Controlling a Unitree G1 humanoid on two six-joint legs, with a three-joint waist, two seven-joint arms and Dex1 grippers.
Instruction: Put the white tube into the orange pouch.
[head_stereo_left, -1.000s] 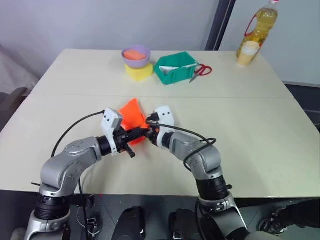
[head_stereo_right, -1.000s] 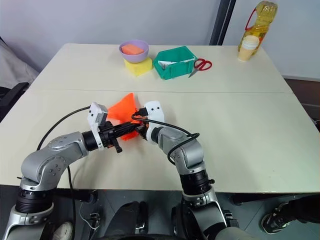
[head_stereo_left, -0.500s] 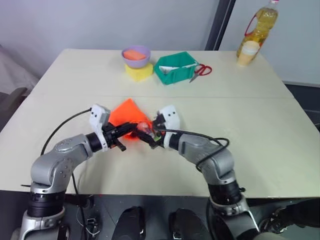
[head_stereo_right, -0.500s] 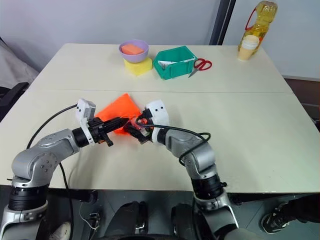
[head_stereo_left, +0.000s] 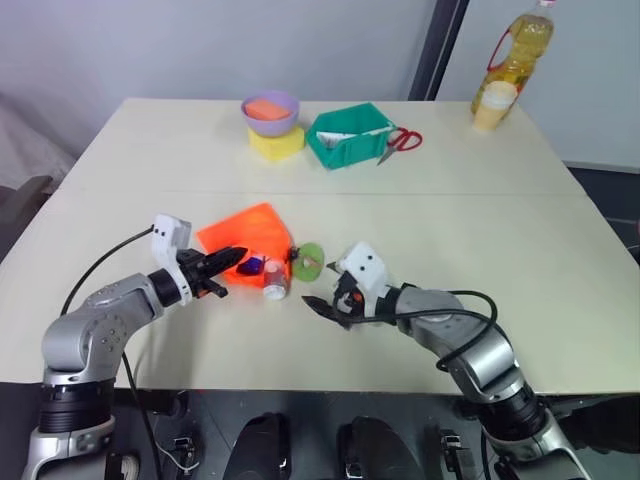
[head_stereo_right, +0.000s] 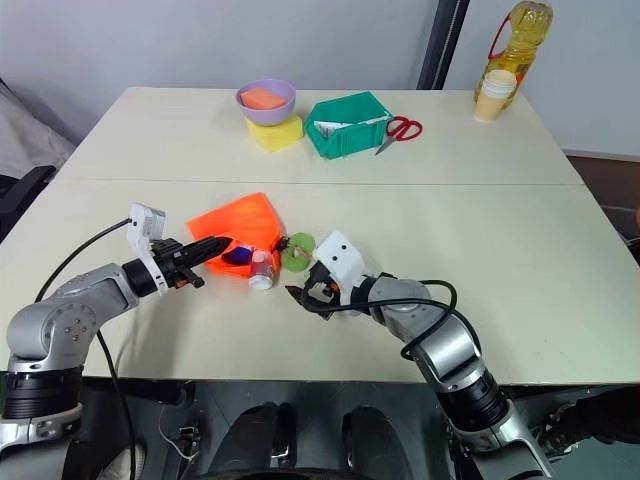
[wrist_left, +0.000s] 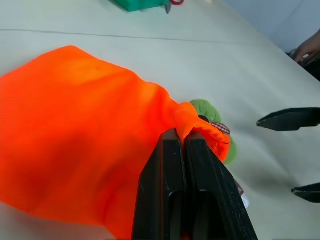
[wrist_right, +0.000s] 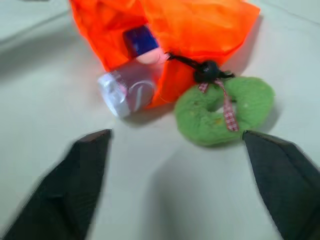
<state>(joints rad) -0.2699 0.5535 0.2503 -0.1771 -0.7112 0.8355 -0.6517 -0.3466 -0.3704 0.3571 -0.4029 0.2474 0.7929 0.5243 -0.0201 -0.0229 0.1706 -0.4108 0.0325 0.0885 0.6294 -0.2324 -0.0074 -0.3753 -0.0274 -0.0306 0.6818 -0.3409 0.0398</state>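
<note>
The orange pouch (head_stereo_left: 243, 233) lies flat on the table, its mouth facing my right arm. My left gripper (wrist_left: 184, 137) is shut on the bunched rim of that mouth. The white tube (wrist_right: 126, 91) lies half inside the mouth, with its pale end poking out onto the table (head_stereo_left: 276, 286). The pouch's black cord ends at the round green tag (head_stereo_left: 308, 260) beside the tube. My right gripper (head_stereo_left: 320, 308) hovers open and empty a short way in front of the tube and tag, its fingers (wrist_right: 86, 186) spread wide.
At the back stand a green bin (head_stereo_left: 350, 135), red scissors (head_stereo_left: 403, 141), and a purple bowl (head_stereo_left: 271, 108) on a yellow sponge (head_stereo_left: 279, 144). A yellow oil bottle (head_stereo_left: 524, 55) and a cup (head_stereo_left: 495, 106) stand at the far right corner.
My right gripper has opened, let go and drawn back to the right. My left gripper has pulled the pouch leftward; the tube's end and the green tag now show.
</note>
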